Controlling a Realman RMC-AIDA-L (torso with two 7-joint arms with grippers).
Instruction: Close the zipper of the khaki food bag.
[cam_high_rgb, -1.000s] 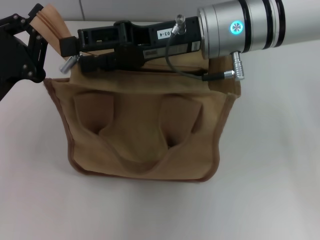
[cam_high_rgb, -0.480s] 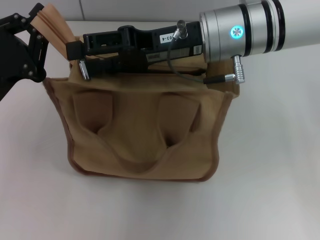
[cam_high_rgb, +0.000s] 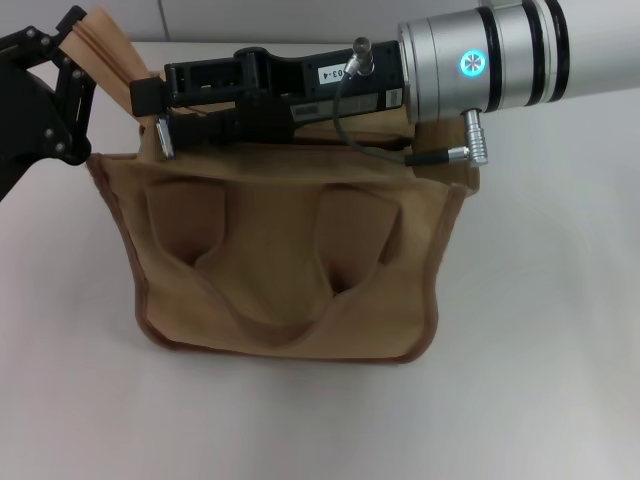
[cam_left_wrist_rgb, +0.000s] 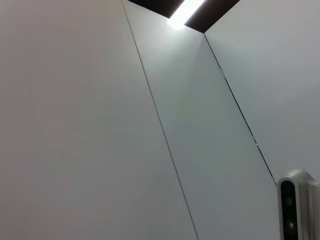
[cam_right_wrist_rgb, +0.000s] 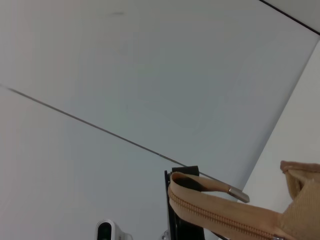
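Leftward crept one right end effector (cam_high_rgb: 160, 125), seemingly gripping zipper (cam_right_wrist_rgb: 225, 216).

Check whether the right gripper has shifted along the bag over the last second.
Yes. The right gripper backed off toward the robot's right, away from the left gripper at the khaki food bag end, then crept back left.
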